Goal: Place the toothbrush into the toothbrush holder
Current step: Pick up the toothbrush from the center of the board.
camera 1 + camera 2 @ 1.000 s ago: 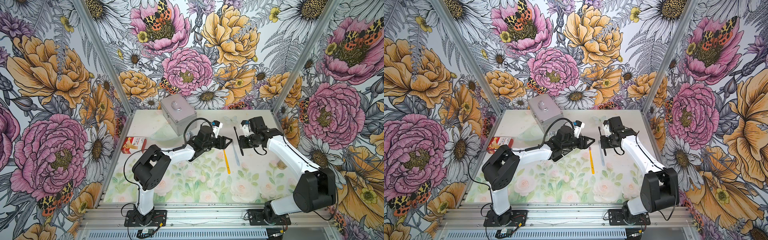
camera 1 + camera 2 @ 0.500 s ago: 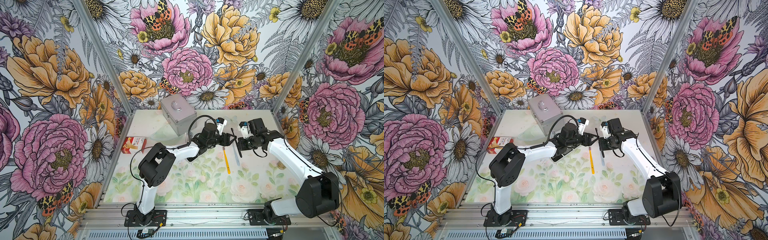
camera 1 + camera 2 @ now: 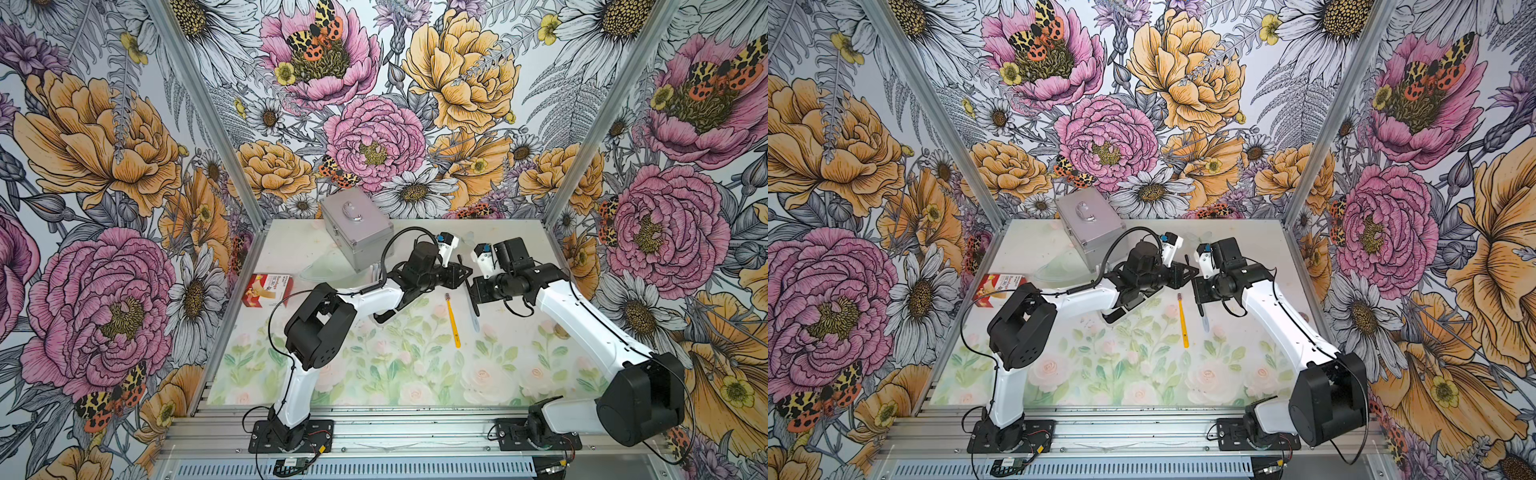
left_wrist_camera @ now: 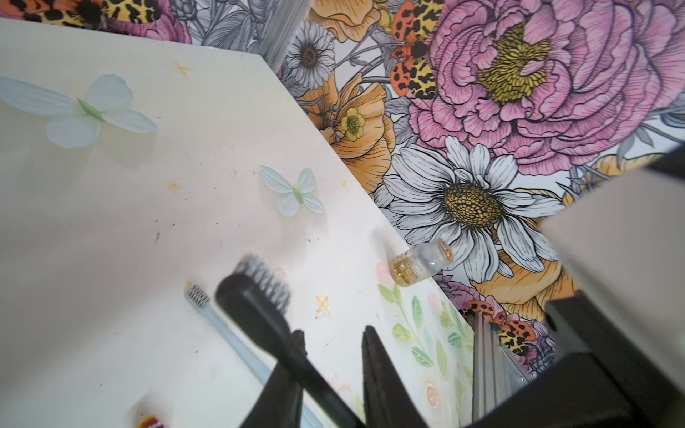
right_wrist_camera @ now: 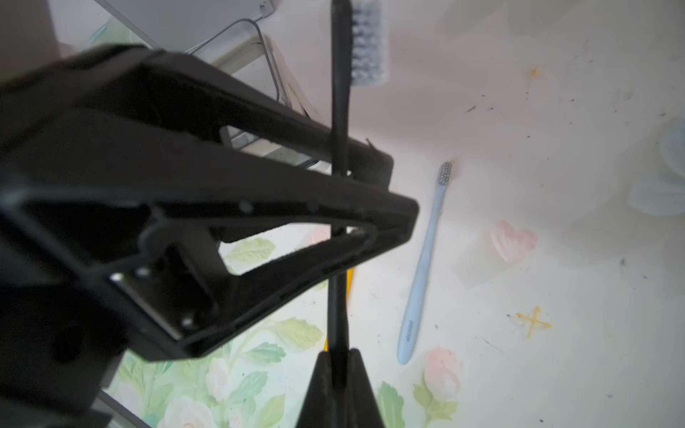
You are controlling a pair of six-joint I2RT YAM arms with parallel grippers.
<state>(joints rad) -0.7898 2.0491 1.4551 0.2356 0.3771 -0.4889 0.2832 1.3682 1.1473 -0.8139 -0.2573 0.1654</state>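
The toothbrush (image 5: pixel 339 111) is black with grey bristles and hangs above the table. My right gripper (image 5: pixel 339 355) is shut on the lower part of its handle. My left gripper (image 4: pixel 333 333) comes in from the side, its fingers (image 5: pixel 385 207) still closing around the handle just below the head. In both top views the two grippers meet at mid-table, left (image 3: pixel 462 272) and right (image 3: pixel 473 291). The toothbrush holder (image 5: pixel 281 85) shows only as a pale box edge behind the left fingers, beside the silver case.
A yellow toothbrush (image 3: pixel 452 320) and a light blue toothbrush (image 3: pixel 474 322) lie on the mat under the grippers. The silver case (image 3: pixel 357 232) stands at the back, a red box (image 3: pixel 268 289) at the left edge. A small bottle (image 4: pixel 419 263) lies by the right wall.
My left gripper has moved right to the black toothbrush and its jaws have closed in on the handle. The right gripper kept its grip and shifted slightly toward the left one.
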